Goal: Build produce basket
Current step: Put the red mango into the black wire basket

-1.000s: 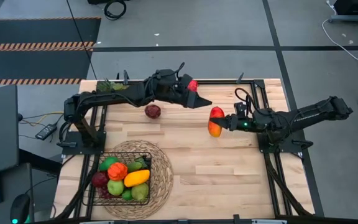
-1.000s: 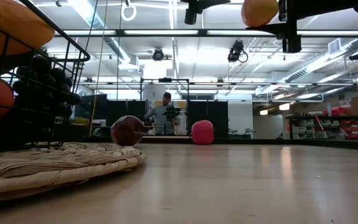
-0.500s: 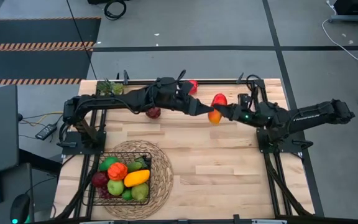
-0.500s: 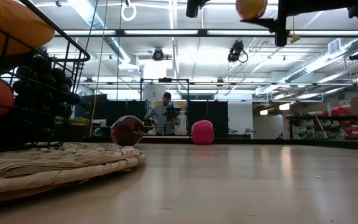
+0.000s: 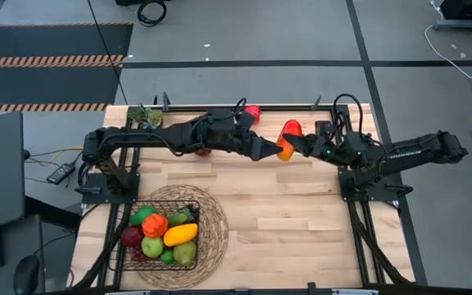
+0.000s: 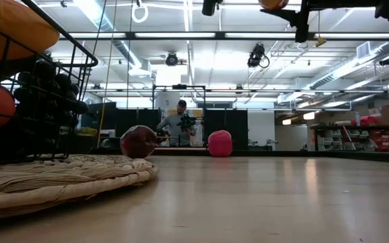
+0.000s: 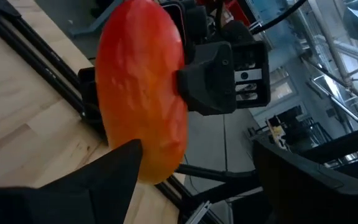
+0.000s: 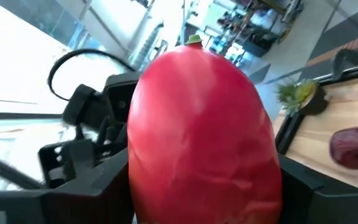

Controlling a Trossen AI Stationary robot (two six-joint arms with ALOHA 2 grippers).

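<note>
Right gripper is closed around mango, raised near table's far edge | left gripper is spread open beside it | basket is mostly filled | two red fruits are left out

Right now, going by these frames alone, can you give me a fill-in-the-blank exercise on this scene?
The right claw holds the red-and-orange toy mango ____ the wooden table.
The left claw, beside the mango, has its fingers ____.
The square black wire-mesh basket stands on a round woven straw ____.
The dark red toy apple lies ____ the basket.
Missing words: above; open; mat; outside.
</note>
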